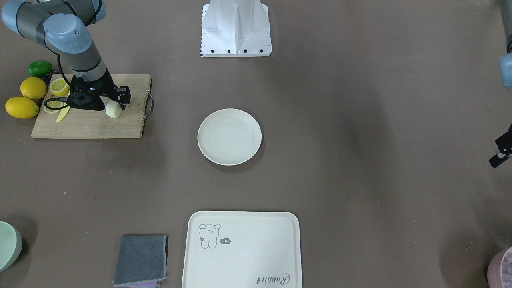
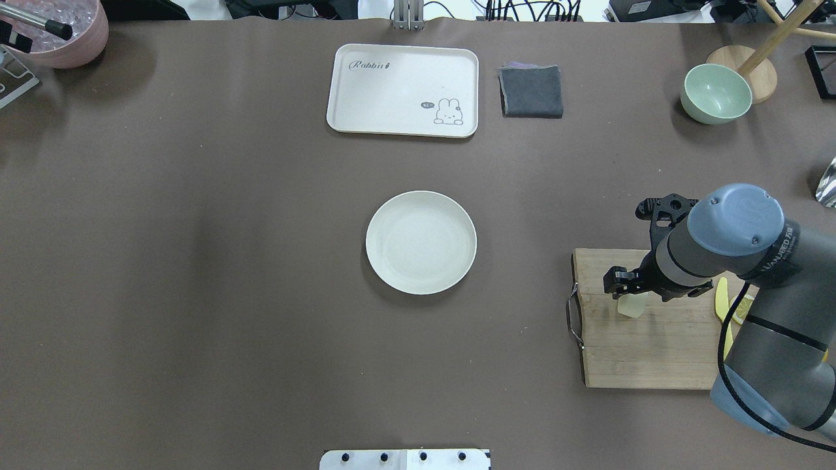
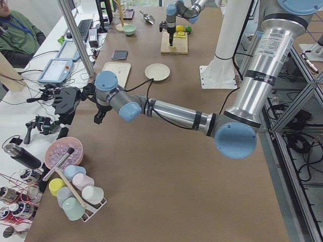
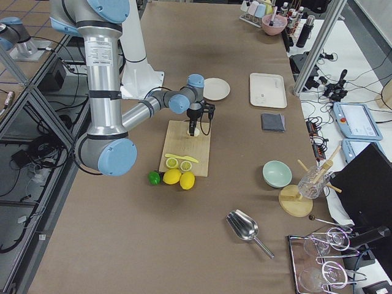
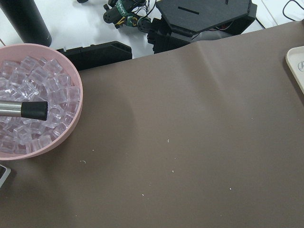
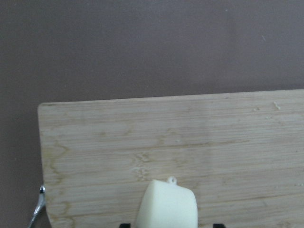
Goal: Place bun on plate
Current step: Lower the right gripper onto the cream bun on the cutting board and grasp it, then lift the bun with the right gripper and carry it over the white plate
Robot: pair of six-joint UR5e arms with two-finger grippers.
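Observation:
The bun (image 1: 114,109), a small cream-white lump, is over the near-plate end of a wooden cutting board (image 1: 88,124). My right gripper (image 1: 117,103) points straight down and is closing around the bun (image 2: 632,305), still mostly open. In the right wrist view the bun (image 6: 167,206) fills the bottom centre between the jaws, with the board behind it. The round off-white plate (image 1: 229,137) lies empty at the table's middle, well apart from the board. My left gripper (image 1: 500,157) hangs far off at the table's other end, and it is open.
Whole lemons (image 1: 22,107), a lime (image 1: 39,68), lemon halves (image 1: 59,86) and a yellow knife (image 1: 64,114) sit at the board's far end. A cream tray (image 1: 242,250), grey cloth (image 1: 141,260), green bowl (image 2: 715,93) and pink ice bowl (image 5: 33,109) stand around the edges.

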